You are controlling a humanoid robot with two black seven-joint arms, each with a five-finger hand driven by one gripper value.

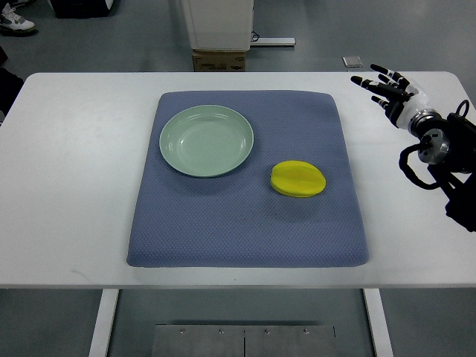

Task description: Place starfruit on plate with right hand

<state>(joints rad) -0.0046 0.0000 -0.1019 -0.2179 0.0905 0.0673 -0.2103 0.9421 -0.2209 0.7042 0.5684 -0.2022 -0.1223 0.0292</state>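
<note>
A: Plate [206, 140] check: pale green, sits on the back left part of the blue mat [245, 223], nothing in it.

B: Starfruit [297, 179]?

A: Yellow, lying on the mat just right of the plate and nearer the front, not touching it. The mat lies flat on the white counter [67, 186].

B: Any readable writing?

A: A cardboard box [219, 60] on the floor behind the counter carries print, too small to read.

B: Robot hand [387, 88]?

A: Right robot hand is over the counter's far right corner, well apart from the starfruit. Fingers [372, 82] spread and extended, holding nothing.
</note>
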